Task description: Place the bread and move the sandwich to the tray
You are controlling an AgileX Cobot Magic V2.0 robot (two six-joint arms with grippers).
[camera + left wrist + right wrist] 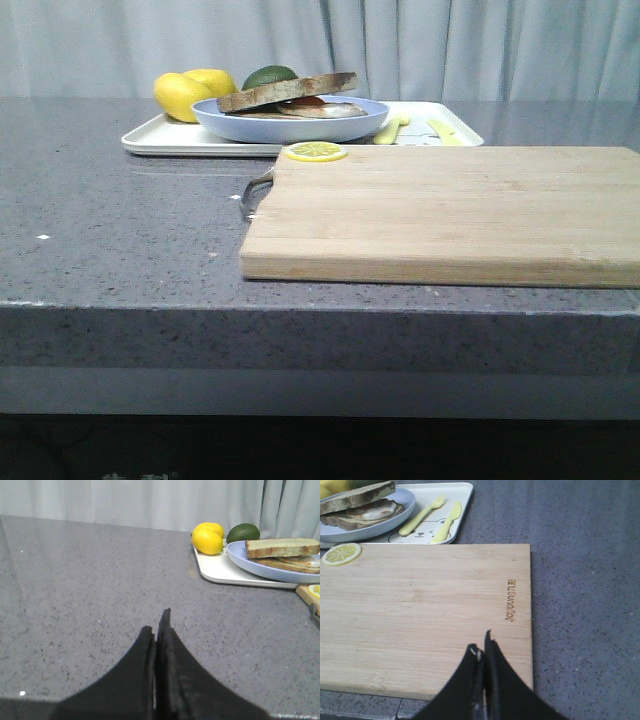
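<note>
Resting on tray (160,140), plated sandwich (290,98).

Two yellow lemons (183,95) (214,79), one dark green avocado (270,76), one round pale-blue plate (290,123), one yellow lemon slice (316,152), one light wooden cutting board (450,212), one cream-white rectangular tray (175,140), one pale yellow plastic fork (421,515) and one matching knife (447,522).

Matte black tapered fingers (150,680) on each hand (482,652)
</note>
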